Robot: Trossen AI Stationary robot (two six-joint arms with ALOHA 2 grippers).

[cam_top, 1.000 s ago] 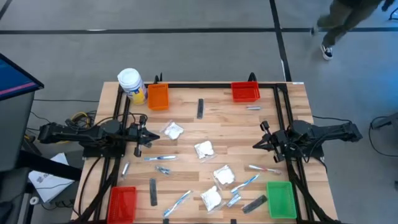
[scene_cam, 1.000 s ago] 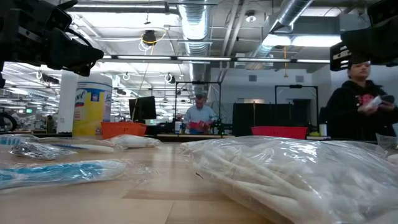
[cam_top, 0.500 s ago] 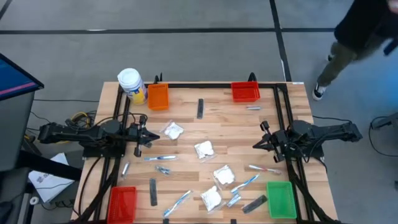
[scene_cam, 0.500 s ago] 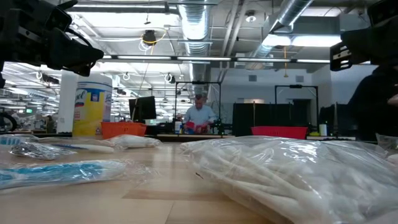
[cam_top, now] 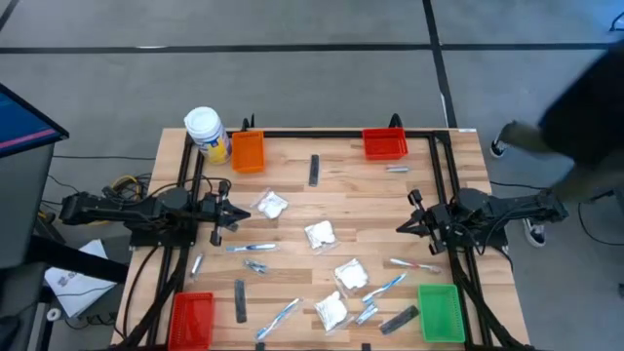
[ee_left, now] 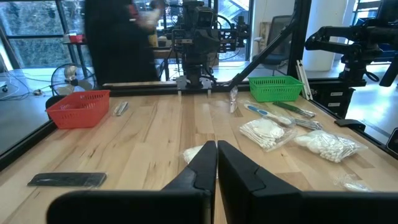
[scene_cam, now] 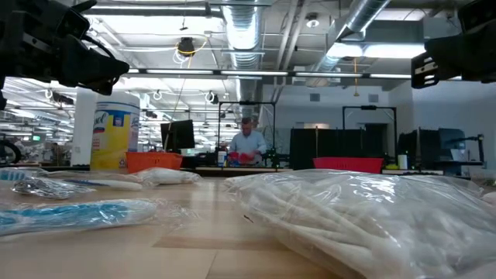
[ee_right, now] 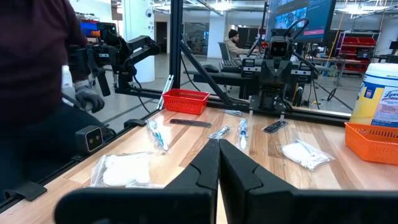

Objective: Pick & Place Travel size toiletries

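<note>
The toiletries lie scattered on the wooden table [cam_top: 341, 190]. They include white puffy packets [cam_top: 320, 234] [cam_top: 270, 205] [cam_top: 351, 274], slim toothbrushes [cam_top: 252, 248] [cam_top: 385, 286], dark flat bars [cam_top: 314, 170] [cam_top: 241, 300] and a silvery sachet [cam_top: 396, 169]. My left gripper [cam_top: 234, 212] hovers level at the table's left edge, shut with nothing between its fingers [ee_left: 205, 163]. The nearest packet is just beyond it. My right gripper [cam_top: 400, 227] hovers level at the right edge, also shut and holding nothing [ee_right: 219, 152].
An orange bin [cam_top: 248, 151] and a red bin [cam_top: 385, 144] stand at the far edge. Another red bin [cam_top: 191, 319] and a green bin [cam_top: 441, 312] stand at the near corners. A white-capped yellow jar [cam_top: 205, 134] is at the far left corner. A person [cam_top: 585, 127] stands beyond the right edge.
A person beyond the table's right side has walked from the far corner toward my right arm's base. Both arms and all items have kept still.
</note>
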